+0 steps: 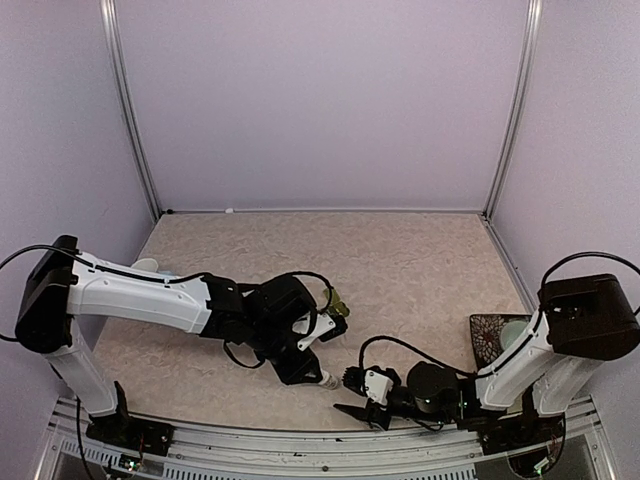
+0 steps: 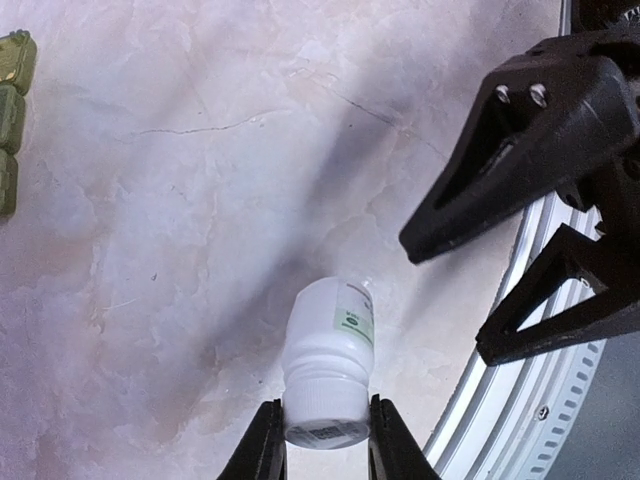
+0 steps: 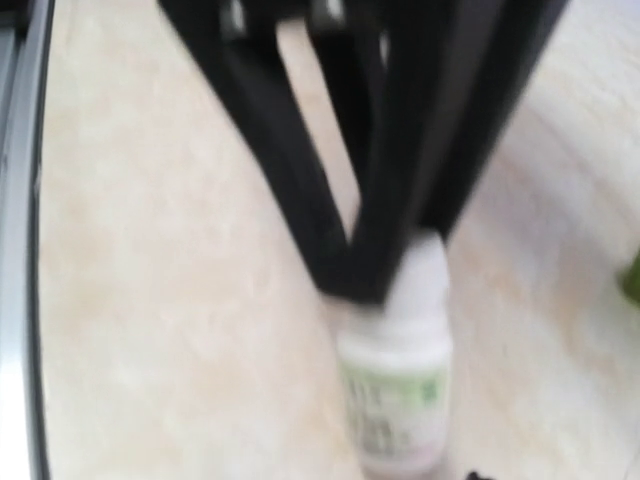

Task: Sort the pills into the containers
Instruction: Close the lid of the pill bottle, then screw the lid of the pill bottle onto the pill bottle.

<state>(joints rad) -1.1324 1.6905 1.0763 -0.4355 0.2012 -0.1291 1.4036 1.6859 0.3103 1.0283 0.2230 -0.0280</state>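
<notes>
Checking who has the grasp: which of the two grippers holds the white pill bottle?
The left gripper: its fingers pinch the white pill bottle at its cap. The right gripper stands beside it, jaws apart and empty.

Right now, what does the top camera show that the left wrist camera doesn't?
Only the top view: the left arm and right arm in full, and a dark patterned dish by the right arm's base. Only the left wrist view: the left gripper shut on one end of the white bottle, and its green label. Both: the bottle, the green pill box lying apart from it, and the right gripper, jaws open, close beside the bottle.
</notes>
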